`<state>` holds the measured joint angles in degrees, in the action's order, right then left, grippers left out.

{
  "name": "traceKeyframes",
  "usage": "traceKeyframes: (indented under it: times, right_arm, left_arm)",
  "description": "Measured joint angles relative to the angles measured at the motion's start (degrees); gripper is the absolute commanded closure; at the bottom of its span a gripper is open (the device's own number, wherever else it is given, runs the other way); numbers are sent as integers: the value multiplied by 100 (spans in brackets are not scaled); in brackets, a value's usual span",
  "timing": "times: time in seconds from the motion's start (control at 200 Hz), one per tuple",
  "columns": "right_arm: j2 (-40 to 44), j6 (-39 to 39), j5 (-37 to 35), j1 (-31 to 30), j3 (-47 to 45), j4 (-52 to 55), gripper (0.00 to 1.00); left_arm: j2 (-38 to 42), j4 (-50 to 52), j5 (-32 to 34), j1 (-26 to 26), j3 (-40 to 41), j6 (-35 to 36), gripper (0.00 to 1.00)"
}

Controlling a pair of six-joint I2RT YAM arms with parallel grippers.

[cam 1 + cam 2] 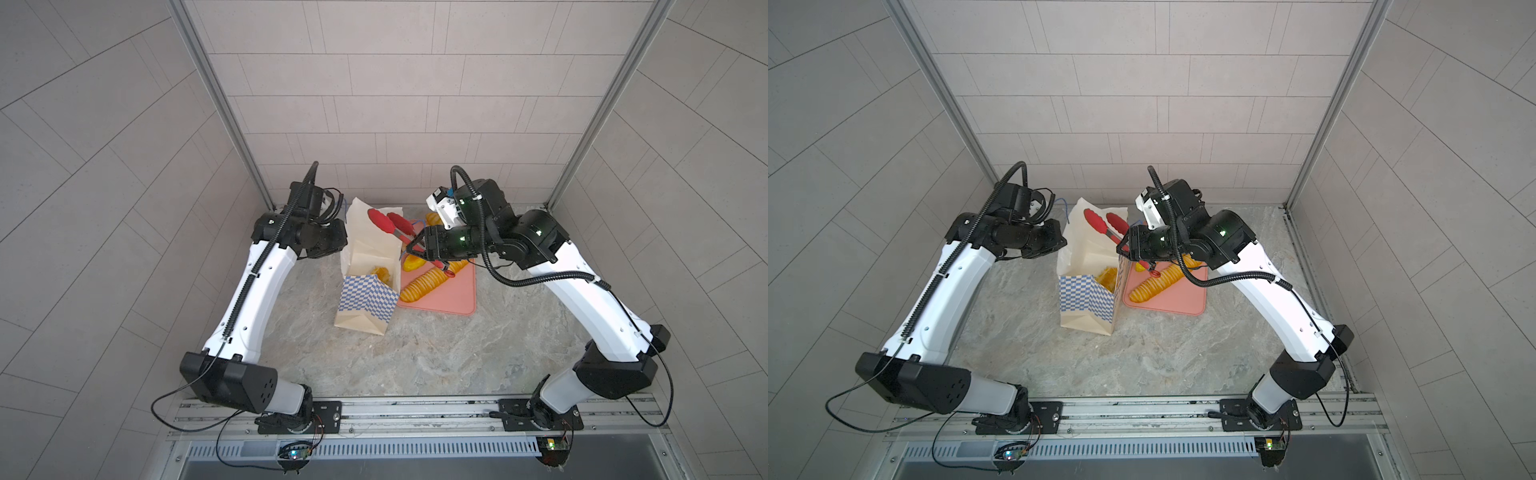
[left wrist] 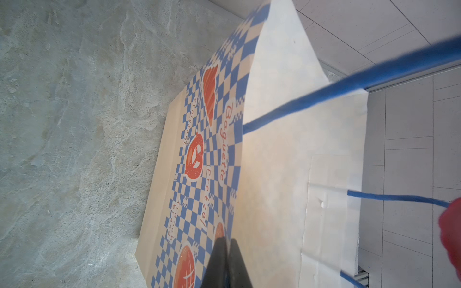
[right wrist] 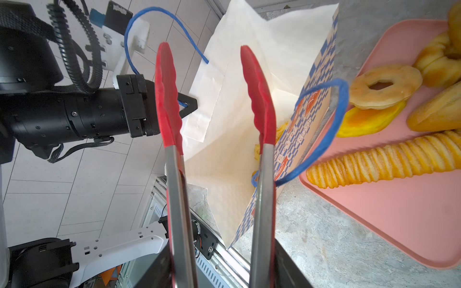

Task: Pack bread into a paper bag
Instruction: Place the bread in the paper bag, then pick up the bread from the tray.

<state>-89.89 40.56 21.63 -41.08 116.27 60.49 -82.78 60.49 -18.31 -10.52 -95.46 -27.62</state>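
Note:
The paper bag (image 1: 365,299) (image 1: 1086,299) stands upright and open on the marble top, with one golden pastry (image 1: 380,272) inside. My left gripper (image 2: 228,249) (image 3: 188,104) is shut on the bag's left rim by a blue cord handle (image 3: 159,15). My right gripper (image 1: 428,257) (image 3: 222,271) is shut on the steel arms of red tongs (image 1: 388,226) (image 3: 168,99). The tongs' tips are spread and empty above the bag's mouth. More bread lies on the pink tray (image 3: 386,224): a ridged baguette (image 1: 428,282) (image 3: 386,159), a ring doughnut (image 3: 384,86) and rolls (image 3: 439,112).
The pink tray (image 1: 449,297) (image 1: 1183,295) lies right beside the bag, on its right. The bag's right handle (image 3: 331,129) loops out over the tray's edge. Tiled walls and metal posts close the back corners; a rail runs along the front.

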Motion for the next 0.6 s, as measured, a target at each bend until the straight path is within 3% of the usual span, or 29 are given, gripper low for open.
traceKeyframes:
  times: [0.6]
  right_arm:
    - [553,37,-9,782,-2,-24,46]
  left_arm:
    - [87,17,52,0,39,0,100]
